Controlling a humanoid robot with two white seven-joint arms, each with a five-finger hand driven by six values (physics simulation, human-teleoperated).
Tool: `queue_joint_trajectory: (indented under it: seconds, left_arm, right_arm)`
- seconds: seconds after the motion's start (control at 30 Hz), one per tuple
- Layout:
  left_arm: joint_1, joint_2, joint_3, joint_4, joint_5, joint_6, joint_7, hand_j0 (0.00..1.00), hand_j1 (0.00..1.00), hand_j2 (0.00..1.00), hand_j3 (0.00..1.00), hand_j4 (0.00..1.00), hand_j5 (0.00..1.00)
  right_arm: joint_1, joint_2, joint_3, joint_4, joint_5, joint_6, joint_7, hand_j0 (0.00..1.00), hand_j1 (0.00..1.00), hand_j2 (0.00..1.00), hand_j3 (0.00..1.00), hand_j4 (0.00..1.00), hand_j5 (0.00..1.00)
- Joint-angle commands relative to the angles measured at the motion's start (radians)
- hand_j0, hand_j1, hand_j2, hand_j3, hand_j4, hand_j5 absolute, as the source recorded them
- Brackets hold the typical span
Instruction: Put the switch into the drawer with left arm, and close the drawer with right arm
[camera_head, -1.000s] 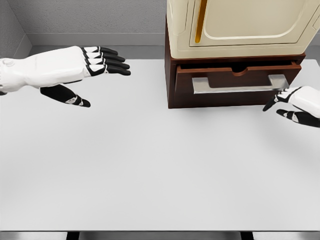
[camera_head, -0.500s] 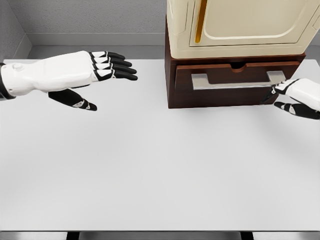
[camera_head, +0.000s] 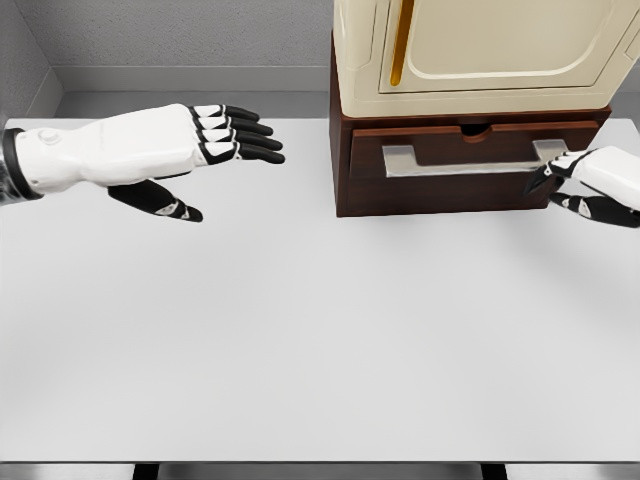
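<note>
A dark brown wooden drawer (camera_head: 465, 170) with a silver bar handle (camera_head: 470, 163) sits under a cream cabinet at the back right; its front lies nearly flush with its frame. My right hand (camera_head: 565, 185) is at the drawer's right end, fingertips against the front by the handle, holding nothing. My left hand (camera_head: 215, 160) hovers over the table at the upper left, fingers stretched flat toward the drawer, thumb hanging down, empty. No switch is visible anywhere.
The cream cabinet (camera_head: 490, 50) with a yellow strip stands on the drawer unit. The white table (camera_head: 300, 330) spreads across the view; a grey wall runs behind it, and the table's front edge is at the bottom.
The drawer has slid back from clearly open to almost flush, with my right hand following it inward and upward. My left hand has drifted to the right.
</note>
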Motion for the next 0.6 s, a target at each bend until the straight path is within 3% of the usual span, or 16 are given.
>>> queue_joint_trajectory:
  seconds: [0.0,0.57]
  left_arm:
    - [0.000,-0.004,0.000,0.000,0.004,0.003,0.001,1.00,1.00,1.00,1.00,1.00,1.00]
    - [0.011,-0.066,-0.004,0.040,-0.002,0.003,0.001,1.00,1.00,1.00,1.00,1.00,1.00]
  right_arm:
    - [0.000,0.004,0.008,0.013,0.003,0.003,-0.002,0.54,0.54,0.54,0.54,0.54,0.54]
    - [-0.048,0.010,0.044,0.042,0.020,0.003,-0.002,0.54,0.54,0.54,0.54,0.54,0.54]
